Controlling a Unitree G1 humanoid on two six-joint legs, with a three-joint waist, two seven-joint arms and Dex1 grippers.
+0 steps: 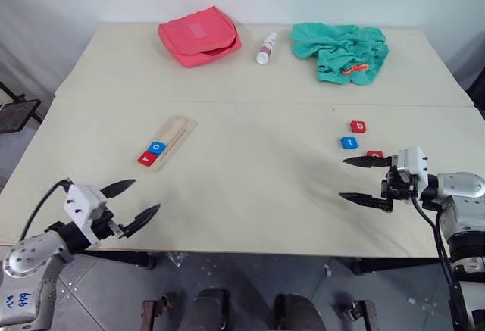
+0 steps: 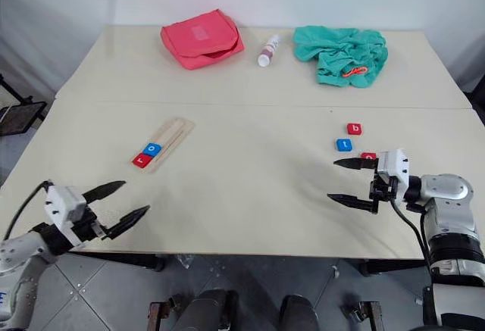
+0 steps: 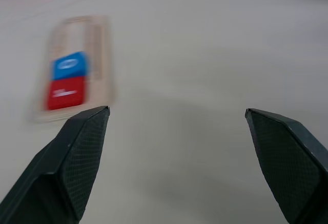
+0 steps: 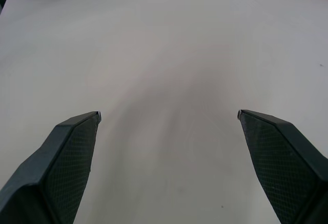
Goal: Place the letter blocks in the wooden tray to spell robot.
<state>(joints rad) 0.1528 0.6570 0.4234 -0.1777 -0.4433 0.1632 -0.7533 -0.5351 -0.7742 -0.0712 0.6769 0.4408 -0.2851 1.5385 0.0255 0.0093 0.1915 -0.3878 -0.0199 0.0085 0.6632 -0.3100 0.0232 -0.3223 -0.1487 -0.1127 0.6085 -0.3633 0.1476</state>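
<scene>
left eye view: two letter blocks (image 1: 152, 153) in wooden tray (image 1: 176, 133), three loose.

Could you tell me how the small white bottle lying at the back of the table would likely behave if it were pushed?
The white bottle lies on its side and looks round, so it would probably roll. It seems small and slim, so likely light. Its smooth surface may be slippery.
</scene>
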